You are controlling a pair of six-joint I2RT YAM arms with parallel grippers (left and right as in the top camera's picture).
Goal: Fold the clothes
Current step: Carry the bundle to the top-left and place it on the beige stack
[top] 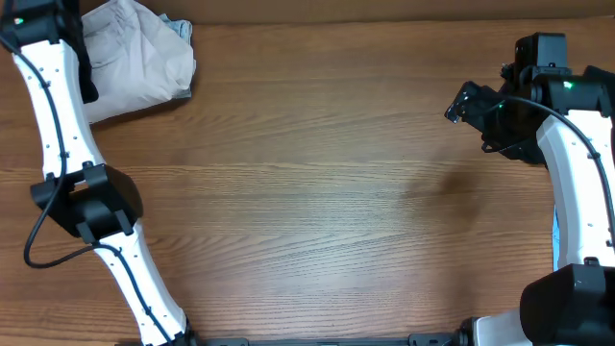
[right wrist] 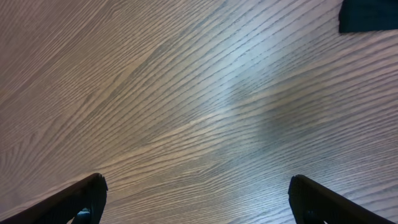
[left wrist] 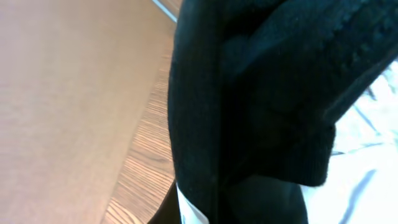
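Right tool [right wrist: 199, 200]: fingers spread wide, nothing between them, only bare worktop [top: 317, 211] below. It hangs over the right edge of the worktop and points toward the centre. Left tool: it is pinching a black garment. Its wrist camera is partly blocked by the black garment [left wrist: 249, 93] hanging right against the lens, with its fold lines running top to bottom. The left arm [top: 58, 106] reaches to the far-left corner, where the cream-white bundle [top: 135, 62] lies crumpled just beside it. The bundle is a heap with no clear long axis. From the right tool, the bundle lies far off to the left, across the whole open width of the worktop. The left arm is much the nearer. Judgement: the black garment is not laid flat yet, so its folding has not begun. The next move calls for bringing the black garment out onto the open centre, where the right tool can meet it and take a second edge.
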